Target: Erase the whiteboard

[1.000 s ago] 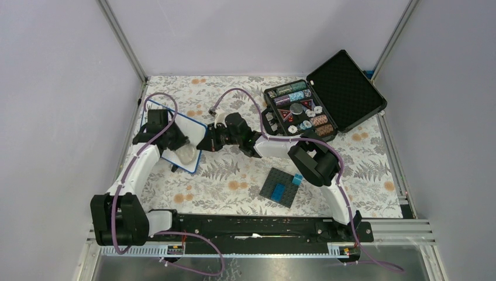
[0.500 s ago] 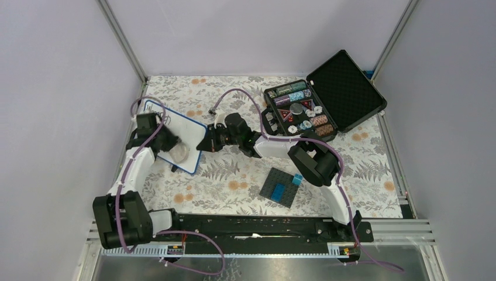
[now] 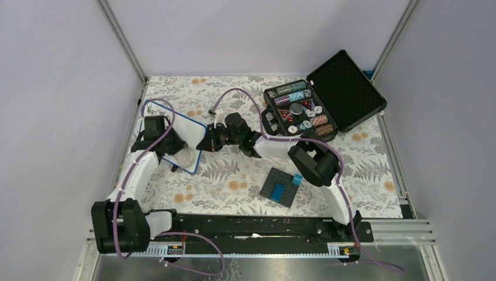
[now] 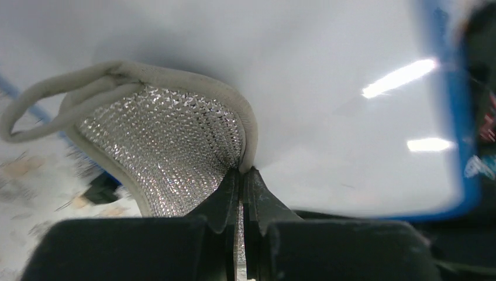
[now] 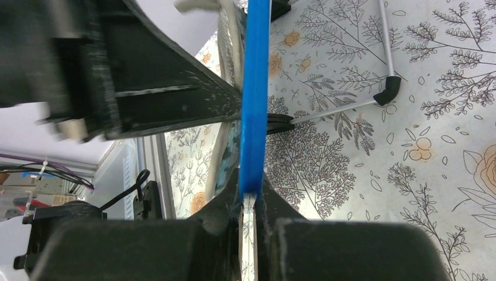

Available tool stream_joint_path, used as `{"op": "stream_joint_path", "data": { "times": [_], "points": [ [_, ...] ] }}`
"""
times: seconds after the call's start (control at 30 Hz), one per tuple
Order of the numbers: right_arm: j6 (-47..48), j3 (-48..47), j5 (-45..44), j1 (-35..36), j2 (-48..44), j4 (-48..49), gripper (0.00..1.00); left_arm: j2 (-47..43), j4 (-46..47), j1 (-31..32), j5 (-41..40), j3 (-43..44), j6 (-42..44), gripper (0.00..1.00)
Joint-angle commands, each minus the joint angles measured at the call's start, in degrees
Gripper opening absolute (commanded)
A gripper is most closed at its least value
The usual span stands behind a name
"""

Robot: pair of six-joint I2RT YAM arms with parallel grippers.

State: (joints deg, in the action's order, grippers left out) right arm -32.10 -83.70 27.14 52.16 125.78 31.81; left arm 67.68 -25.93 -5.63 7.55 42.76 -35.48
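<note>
Floral table (image 3: 234,178), open case (image 3: 346,88), studded plate (image 3: 271,183)

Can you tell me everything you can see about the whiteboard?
The whiteboard is a small, shiny white rectangle with a thin blue rim and rounded corners. It sits at the left of the flowery table. Some dark writing shows at its far corner; the rest in view looks clean. The right hand pinches its right edge, and the left hand holds a silvery mesh cloth against its face.
</note>
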Motion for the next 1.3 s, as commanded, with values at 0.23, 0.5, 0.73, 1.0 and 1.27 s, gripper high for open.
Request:
{"op": "stream_joint_path", "data": {
  "times": [0.23,0.5,0.73,1.0,1.27],
  "points": [
    [0.5,-1.6,9.7,3.7,-1.0,1.5,0.0,3.1,10.5,8.3,1.7,8.6,-0.1,0.0],
    [0.6,-1.3,9.8,3.7,-1.3,1.7,0.0,3.9,2.2,2.7,-7.3,-1.4,-4.9,0.0],
    [0.3,-1.2,10.0,3.7,-1.3,2.0,0.0,1.2,3.9,-3.2,-2.0,-5.0,-6.1,0.0],
    [0.3,-1.3,10.0,3.7,-1.0,2.0,0.0,-1.2,13.8,6.0,7.0,-3.4,-4.9,0.0],
    [0.3,-1.6,10.1,3.9,-1.1,2.0,0.0,-4.2,15.5,9.2,7.7,2.7,-0.4,0.0]
  ]
}}
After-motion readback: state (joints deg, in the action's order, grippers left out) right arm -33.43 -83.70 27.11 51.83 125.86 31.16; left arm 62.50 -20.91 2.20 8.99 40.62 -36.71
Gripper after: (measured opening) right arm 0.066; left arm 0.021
